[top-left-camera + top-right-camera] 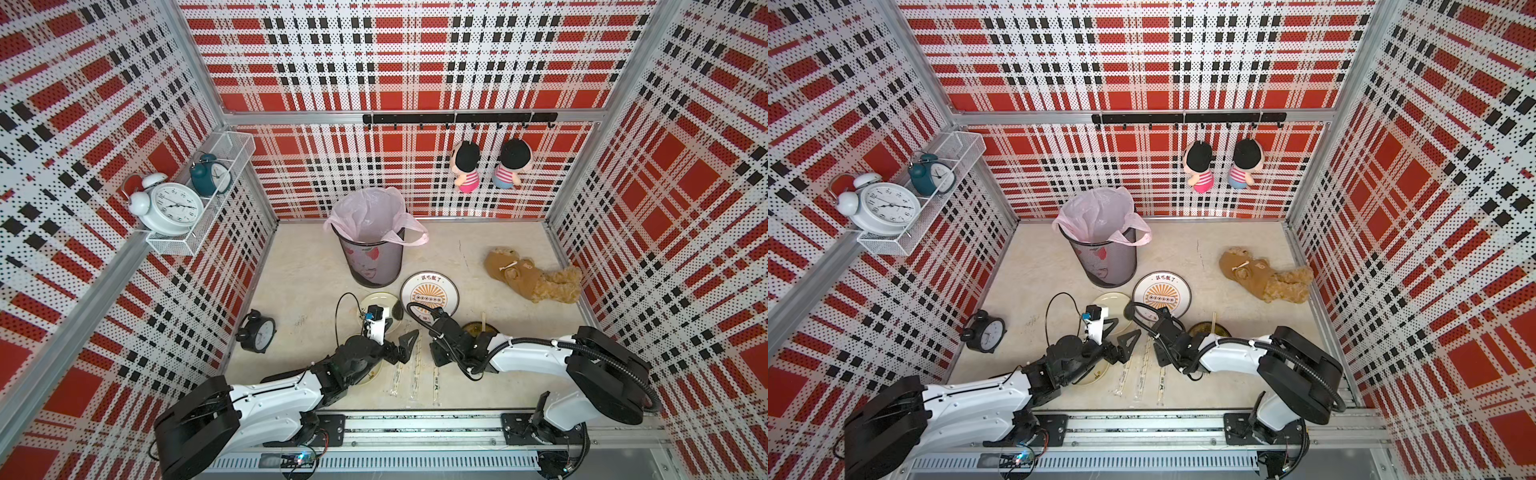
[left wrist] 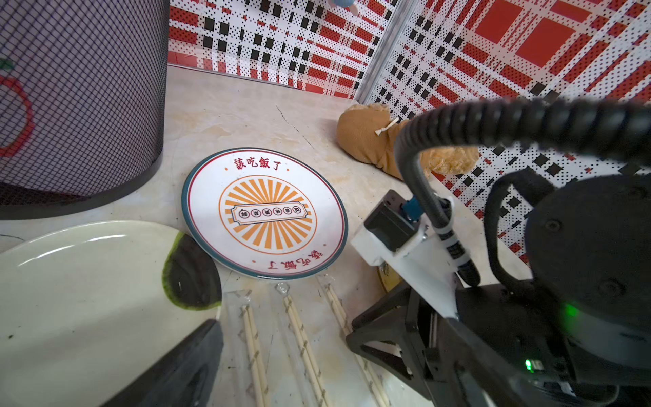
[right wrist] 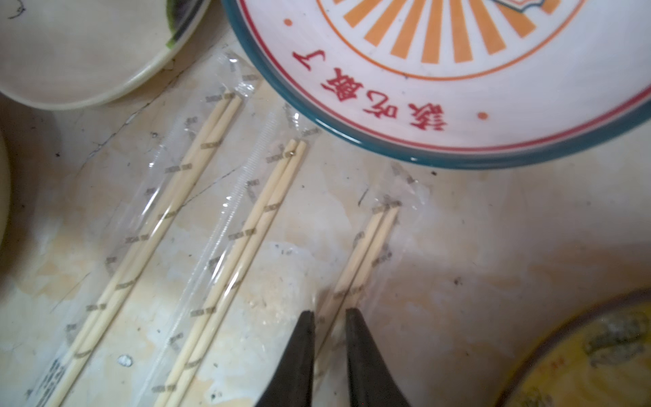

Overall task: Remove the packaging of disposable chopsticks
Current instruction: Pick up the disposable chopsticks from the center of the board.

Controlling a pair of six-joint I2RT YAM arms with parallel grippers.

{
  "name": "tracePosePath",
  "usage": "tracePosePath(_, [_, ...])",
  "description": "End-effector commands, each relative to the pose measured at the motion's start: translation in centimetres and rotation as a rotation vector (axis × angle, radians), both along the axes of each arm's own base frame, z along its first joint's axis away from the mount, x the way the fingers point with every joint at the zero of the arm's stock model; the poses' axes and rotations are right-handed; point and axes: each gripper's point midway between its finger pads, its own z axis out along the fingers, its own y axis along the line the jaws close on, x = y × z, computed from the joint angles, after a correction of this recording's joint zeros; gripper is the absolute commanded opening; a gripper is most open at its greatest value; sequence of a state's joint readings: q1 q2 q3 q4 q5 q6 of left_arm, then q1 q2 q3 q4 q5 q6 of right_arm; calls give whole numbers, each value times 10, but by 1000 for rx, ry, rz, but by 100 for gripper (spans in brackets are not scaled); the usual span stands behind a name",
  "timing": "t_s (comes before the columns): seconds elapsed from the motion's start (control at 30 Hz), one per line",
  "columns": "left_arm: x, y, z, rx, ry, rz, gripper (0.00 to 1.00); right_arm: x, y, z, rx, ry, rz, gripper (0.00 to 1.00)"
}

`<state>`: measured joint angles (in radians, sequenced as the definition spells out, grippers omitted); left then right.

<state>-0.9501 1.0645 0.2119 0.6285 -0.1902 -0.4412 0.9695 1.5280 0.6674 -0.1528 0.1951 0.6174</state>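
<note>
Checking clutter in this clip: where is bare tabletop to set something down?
Free: between the black alarm clock and the mesh bin; between the sunburst plate and the teddy bear. Crowded: front centre, where sleeved chopsticks lie between the left arm and right arm.

My worktop (image 1: 316, 266) is pale and stone-patterned, scuffed and stained. At the far side stands a mesh bin (image 1: 372, 266). Just beside it lies a sunburst plate (image 1: 430, 293), then a pale plate (image 1: 380, 298) with a dark green patch. A black clock (image 1: 257, 332) lies to my left, a brown bear (image 1: 532, 276) far right, and a yellow dish (image 3: 563, 370) near right. Three clear sleeves (image 3: 148, 225) lie side by side before me, with chopsticks (image 3: 262, 208) inside and their far ends near the sunburst plate. Another plate (image 1: 372, 376) lies just left of them.
</note>
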Motion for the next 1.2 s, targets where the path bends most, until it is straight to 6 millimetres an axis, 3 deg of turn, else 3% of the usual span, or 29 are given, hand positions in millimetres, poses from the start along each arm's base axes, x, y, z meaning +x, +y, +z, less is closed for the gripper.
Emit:
tracePosePath(0.0, [0, 3, 3, -8, -23, 5, 98, 3, 16, 7, 24, -3, 68, 20])
tracePosePath(0.1, [1, 3, 2, -4, -21, 7, 99, 2, 25, 13, 30, -16, 125, 25])
tracePosePath(0.23, [2, 0, 0, -2, -18, -1, 98, 7, 16, 19, -22, -34, 95, 29])
tracePosePath(0.37, [1, 0, 1, -11, -20, -8, 98, -4, 10, 24, -20, -10, 52, 33])
tracePosePath(0.47, [0, 1, 3, -20, -27, -7, 98, -11, -4, 20, -67, -8, -22, 40])
tracePosePath(0.53, [0, 3, 3, -25, -29, -3, 98, -18, -5, 13, -44, 17, -34, 48])
tracePosePath(0.6, [-1, 3, 3, -26, -25, -4, 99, -25, -3, 6, -30, 40, -35, 48])
tracePosePath(0.93, [-1, 2, -1, -26, -19, -7, 98, -48, -4, -18, -111, 110, -18, 31])
tracePosePath(1.17, [-2, 3, -1, -28, -20, -6, 98, -42, -12, -15, -148, 71, 7, 19])
